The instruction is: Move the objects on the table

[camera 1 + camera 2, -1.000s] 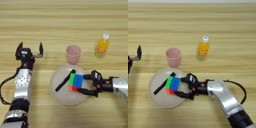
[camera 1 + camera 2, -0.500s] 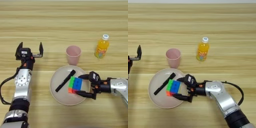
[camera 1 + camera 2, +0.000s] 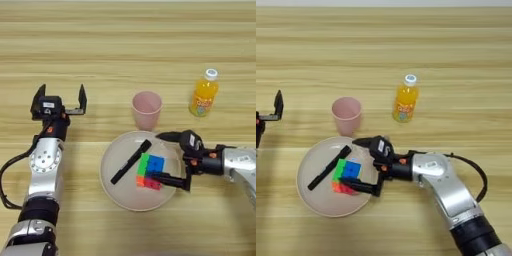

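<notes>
On the near part of the desk lies one round beige plate. It carries two items: one puzzle cube, showing green, blue, red and orange faces, on its right half, and one black marker lying diagonally on its left half, just beside the cube. The right gripper reaches in over the plate's right rim. Its jaws stand wide apart: the near finger passes over the cube, across the near edge of its blue face, and the far finger sits clear of the cube, above the plate's far right rim. The cube rests on the plate and is not clamped.

Further back, one empty pink cup stands upright just beyond the plate's far rim. To its right, well apart, stands one orange drink bottle with a white cap, upright on the bare wood. Its label carries print too small to read.

At the left, level with the cup, the left gripper is parked over the desk, well away from every object, with its jaws spread wide and nothing between them.

Count: one plate, one cube, one marker, one cup, one bottle, two grippers.
</notes>
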Robot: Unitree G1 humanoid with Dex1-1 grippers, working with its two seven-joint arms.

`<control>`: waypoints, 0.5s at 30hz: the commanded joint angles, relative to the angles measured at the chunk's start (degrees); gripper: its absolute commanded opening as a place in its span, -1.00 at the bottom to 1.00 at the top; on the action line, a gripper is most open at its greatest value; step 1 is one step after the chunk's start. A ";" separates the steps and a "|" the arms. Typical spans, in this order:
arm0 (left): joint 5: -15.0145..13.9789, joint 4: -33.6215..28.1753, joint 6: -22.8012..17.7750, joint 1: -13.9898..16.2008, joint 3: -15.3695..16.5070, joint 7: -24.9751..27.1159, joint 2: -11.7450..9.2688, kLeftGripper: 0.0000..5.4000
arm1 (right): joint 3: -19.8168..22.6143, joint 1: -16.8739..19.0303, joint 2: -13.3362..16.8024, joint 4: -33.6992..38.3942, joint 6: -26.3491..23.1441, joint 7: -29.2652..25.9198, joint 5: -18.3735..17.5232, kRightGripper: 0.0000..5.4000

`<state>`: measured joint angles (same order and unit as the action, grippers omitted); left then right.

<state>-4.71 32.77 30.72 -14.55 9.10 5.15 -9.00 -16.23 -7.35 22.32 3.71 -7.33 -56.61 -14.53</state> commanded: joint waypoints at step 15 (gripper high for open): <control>1.22 0.58 0.63 -0.68 -0.42 -0.86 0.55 1.00 | 21.82 -11.28 -4.04 10.33 -0.41 19.92 -10.72 0.99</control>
<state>-4.15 32.85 30.82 -14.57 8.91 4.57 -8.47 4.57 -17.27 18.90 13.27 -8.22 -38.40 -25.12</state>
